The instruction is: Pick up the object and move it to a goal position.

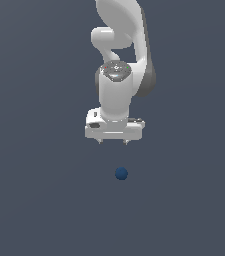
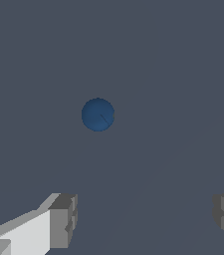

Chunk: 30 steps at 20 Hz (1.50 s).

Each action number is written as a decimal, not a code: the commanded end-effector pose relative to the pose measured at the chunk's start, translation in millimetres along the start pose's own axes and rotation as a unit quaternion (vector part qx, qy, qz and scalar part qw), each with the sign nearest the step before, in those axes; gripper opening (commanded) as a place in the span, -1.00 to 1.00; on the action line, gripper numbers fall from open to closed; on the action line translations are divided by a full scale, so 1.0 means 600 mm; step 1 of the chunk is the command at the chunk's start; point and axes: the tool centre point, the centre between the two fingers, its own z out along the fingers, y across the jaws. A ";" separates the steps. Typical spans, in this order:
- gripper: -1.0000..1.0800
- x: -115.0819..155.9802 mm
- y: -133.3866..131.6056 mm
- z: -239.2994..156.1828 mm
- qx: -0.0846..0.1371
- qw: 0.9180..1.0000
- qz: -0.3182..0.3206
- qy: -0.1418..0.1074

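The object is a small dark blue smooth ball (image 1: 121, 173) lying on the flat grey surface. It also shows in the wrist view (image 2: 98, 114), apart from the fingers. My white gripper (image 1: 113, 142) hangs above the surface, with the ball lower in the exterior view and slightly toward its right. The jaws stand wide apart and hold nothing. In the wrist view the two grey fingertips (image 2: 63, 219) show with a wide gap between them (image 2: 144, 219).
A uniform dark grey surface (image 1: 34, 200) fills both views. The white arm (image 1: 121, 40) rises behind the gripper at the top of the exterior view.
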 end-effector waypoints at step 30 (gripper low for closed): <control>0.92 0.115 -0.067 0.155 0.003 0.955 0.296 -0.024</control>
